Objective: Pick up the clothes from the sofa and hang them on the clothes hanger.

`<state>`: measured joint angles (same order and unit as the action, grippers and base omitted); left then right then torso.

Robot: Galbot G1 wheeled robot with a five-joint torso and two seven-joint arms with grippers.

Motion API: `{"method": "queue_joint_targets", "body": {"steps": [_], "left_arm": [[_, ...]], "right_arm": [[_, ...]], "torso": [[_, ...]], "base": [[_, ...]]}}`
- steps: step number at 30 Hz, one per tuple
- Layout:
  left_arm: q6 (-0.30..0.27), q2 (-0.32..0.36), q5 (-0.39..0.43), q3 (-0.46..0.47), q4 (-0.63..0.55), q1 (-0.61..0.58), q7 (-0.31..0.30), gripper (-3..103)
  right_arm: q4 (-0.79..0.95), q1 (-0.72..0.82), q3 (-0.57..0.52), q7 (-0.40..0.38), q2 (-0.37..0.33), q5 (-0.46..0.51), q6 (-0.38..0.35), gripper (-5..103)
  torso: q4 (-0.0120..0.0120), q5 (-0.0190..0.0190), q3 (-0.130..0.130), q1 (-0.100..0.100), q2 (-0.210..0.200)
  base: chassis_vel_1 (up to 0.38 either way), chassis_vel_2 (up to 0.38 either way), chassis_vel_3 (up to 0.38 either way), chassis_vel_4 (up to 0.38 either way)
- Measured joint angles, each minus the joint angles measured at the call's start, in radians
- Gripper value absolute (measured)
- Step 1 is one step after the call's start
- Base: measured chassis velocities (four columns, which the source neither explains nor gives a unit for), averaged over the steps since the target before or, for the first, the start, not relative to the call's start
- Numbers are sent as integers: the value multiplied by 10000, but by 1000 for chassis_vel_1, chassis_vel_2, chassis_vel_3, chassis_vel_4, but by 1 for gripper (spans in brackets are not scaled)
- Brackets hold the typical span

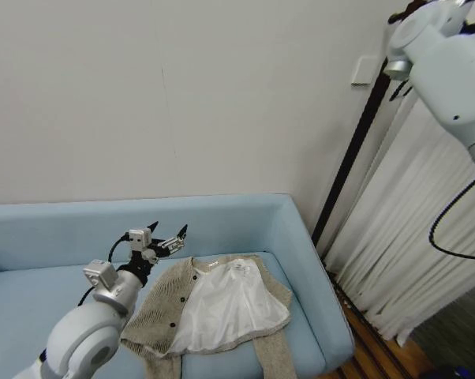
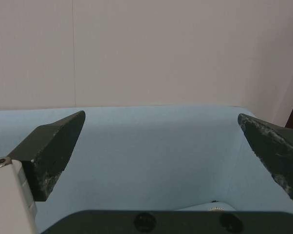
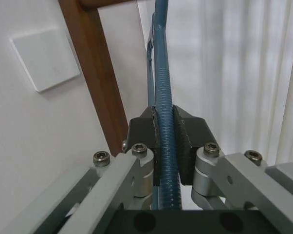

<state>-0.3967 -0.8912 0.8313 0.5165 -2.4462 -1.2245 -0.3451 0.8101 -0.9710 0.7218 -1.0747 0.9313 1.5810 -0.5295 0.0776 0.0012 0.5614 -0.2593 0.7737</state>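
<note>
A beige knit cardigan [image 1: 222, 308] with a white lining lies spread open on the seat of the light blue sofa [image 1: 56, 229]. My left gripper [image 1: 162, 237] hovers open just beyond the cardigan's collar, holding nothing. In the left wrist view its dark fingertips [image 2: 54, 151] stand wide apart facing the sofa back [image 2: 156, 146]. My right arm [image 1: 450, 71] is raised high by the top of the dark wooden coat stand [image 1: 356, 150]. There the right gripper [image 3: 166, 141] is shut on a blue ribbed hanger rod [image 3: 162, 73] beside the stand's pole [image 3: 100, 83].
A white curtain [image 1: 411, 237] hangs right of the stand, with wood floor below it. A white wall plate [image 1: 364, 69] sits beside the pole. The sofa's right armrest [image 1: 312, 292] lies between the cardigan and the stand.
</note>
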Motion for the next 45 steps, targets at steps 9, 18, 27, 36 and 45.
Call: {"method": "queue_joint_targets", "body": {"steps": [9, 18, 27, 36, 45], "left_arm": [[1, -132, -36, -55, -127, -99, -12, 100], [-23, -268, -80, 29, 193, -13, -112, 100], [-67, -232, -92, 323, 613, 50, -332, 100], [-214, -126, -94, -69, 755, 88, -335, 100], [-336, -67, -91, -943, 2159, 684, -453, 100]], "right_arm": [[2466, -139, 916, -338, -1594, 703, -144, 8], [6264, -62, 1744, -445, -3454, 2483, -543, 8], [8509, 663, 1503, 82, -4677, 2741, -834, 8], [10654, 3526, -773, 322, -6263, 2584, -843, 8], [12308, 6912, -1837, 4821, -8266, 504, 312, 8]], "torso": [[7, 5, -1, 0, 0], [7, 5, -1, 0, 0], [-3, 2, 0, 1, 0], [4, 4, -1, 0, 1], [3, 4, 0, 1, 1]], "base": [[0, 0, 0, 0], [0, 0, 0, 0], [0, 0, 0, 0], [0, 0, 0, 0], [0, 0, 0, 0]]}}
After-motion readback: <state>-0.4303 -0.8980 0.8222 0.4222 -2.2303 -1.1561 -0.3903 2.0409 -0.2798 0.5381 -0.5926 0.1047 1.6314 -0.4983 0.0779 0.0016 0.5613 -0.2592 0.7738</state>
